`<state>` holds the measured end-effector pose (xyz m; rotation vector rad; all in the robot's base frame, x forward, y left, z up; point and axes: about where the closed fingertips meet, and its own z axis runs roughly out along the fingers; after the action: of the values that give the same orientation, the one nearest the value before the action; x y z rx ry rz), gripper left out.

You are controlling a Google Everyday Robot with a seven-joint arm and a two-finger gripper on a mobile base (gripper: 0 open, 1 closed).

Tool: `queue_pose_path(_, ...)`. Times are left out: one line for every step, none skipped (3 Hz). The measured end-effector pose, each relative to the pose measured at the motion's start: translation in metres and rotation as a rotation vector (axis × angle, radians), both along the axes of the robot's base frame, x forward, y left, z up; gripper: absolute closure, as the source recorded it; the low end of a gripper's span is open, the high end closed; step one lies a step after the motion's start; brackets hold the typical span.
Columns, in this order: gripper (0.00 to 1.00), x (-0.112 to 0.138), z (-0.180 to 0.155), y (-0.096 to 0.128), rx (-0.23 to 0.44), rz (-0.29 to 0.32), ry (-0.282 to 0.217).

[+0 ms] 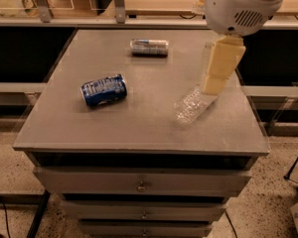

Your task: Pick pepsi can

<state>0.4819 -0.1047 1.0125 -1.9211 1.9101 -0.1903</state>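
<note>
Dark blue pepsi can (104,90) with white lettering, silver-grey can (149,47), clear bottle (188,107), grey tabletop (139,128), cream pincer (211,87) over the bottle.

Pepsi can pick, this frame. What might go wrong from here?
The pincer is by the clear bottle, well off the pepsi can; a low sweep across might knock the bottle.
The pepsi can lies on its side, so a glancing touch might roll it.
The silver can lies nearby and might be grabbed instead.
</note>
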Motion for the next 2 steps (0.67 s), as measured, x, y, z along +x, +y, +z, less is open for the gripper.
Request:
queue_pose_path(0.00,0.015,0.005,0.062,-0.078,0.111,-0.053)
queue_pose_path(0.00,0.035,-0.008,0.106,-0.173,0.166,-0.075)
